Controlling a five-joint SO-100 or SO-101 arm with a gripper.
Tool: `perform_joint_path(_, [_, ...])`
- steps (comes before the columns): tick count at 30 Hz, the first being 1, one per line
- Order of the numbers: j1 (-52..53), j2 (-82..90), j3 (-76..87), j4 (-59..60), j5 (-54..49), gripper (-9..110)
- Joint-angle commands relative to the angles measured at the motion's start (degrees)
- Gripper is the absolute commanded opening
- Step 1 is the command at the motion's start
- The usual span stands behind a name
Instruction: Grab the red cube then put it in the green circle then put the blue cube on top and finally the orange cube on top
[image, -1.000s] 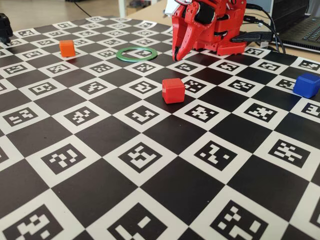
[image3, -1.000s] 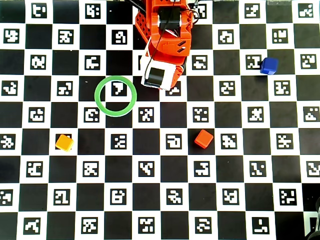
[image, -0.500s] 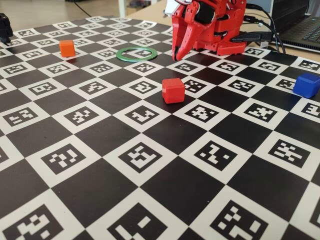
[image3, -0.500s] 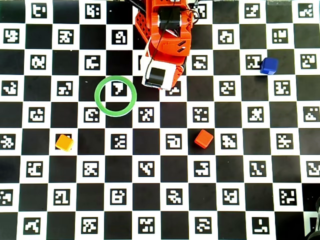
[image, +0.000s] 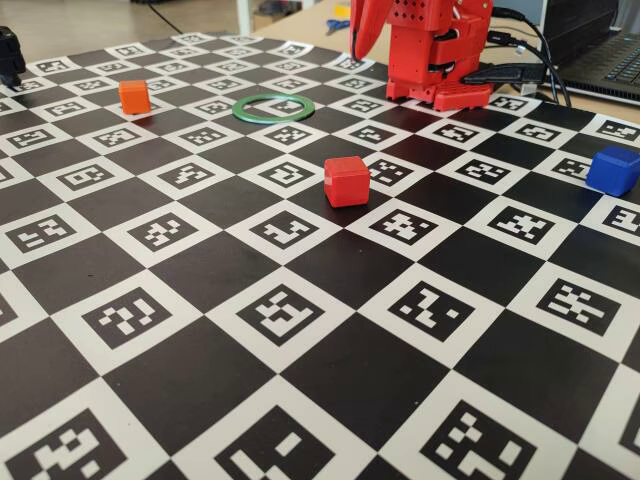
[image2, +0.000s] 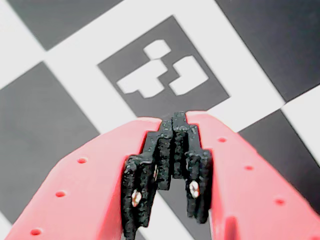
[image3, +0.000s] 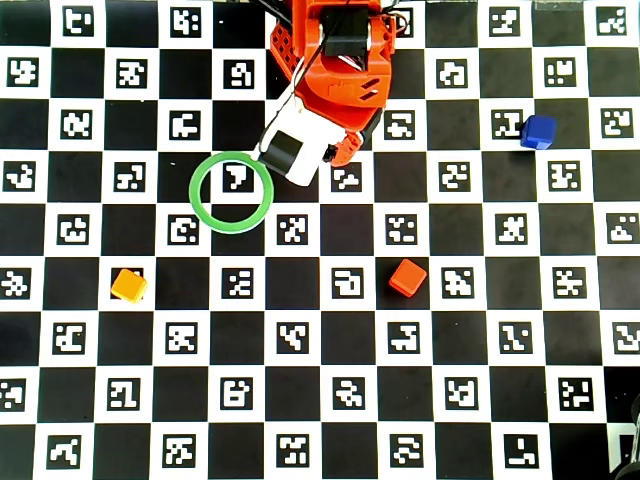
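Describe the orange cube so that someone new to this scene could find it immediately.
In the overhead view, start at the red arm at the top edge of the checkered marker board, then drop to the green circle lying flat just left of it. The orange cube sits below and left of that ring, alone. It is yellower than the red cube to its right.

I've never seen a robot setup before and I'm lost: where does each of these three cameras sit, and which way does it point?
Fixed view: low at the board's edge, looking across at the red cube and the arm's base.
Wrist view: rides on the arm, looking down past the shut gripper at the checkered board.
Overhead view: straight above, arm at top.
Fixed and overhead views share the green circle, blue cube and orange cube.
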Motion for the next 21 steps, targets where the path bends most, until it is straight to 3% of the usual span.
perform_joint_path(1, [-2.5, -6.6, -16.4, 5.1, 3.7, 0])
perform_joint_path(21, [-12.7, -28.2, -47.6, 18.1, 18.1, 31])
